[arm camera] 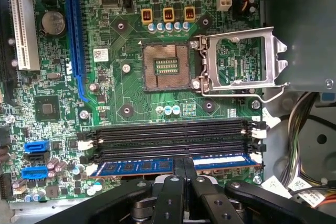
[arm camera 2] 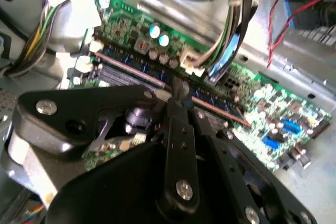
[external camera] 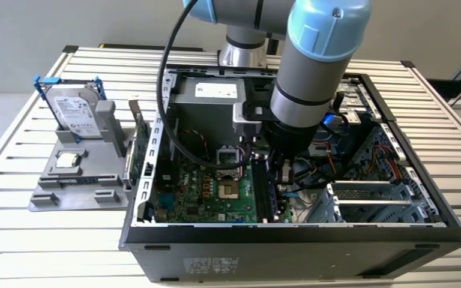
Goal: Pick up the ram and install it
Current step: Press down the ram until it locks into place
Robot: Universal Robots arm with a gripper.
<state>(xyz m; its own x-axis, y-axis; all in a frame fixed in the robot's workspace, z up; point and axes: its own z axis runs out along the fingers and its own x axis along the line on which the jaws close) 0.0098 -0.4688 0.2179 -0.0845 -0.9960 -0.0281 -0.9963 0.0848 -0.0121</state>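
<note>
**Ram held at the nearest memory slot**

The ram (arm camera: pixel 157 166), one blue stick, lies along the slot nearest the claw (arm camera: pixel 184 174), whose fingers pinch its middle. Beside it the motherboard (arm camera: pixel 126 85) shows three empty black slots (arm camera: pixel 168 135). The open computer case (external camera: pixel 295 234) rests on a slatted metal surface (external camera: pixel 46 240) against a plain grey wall. One grey stand (external camera: pixel 78 180) carries one hard drive (external camera: pixel 78 114).
</note>
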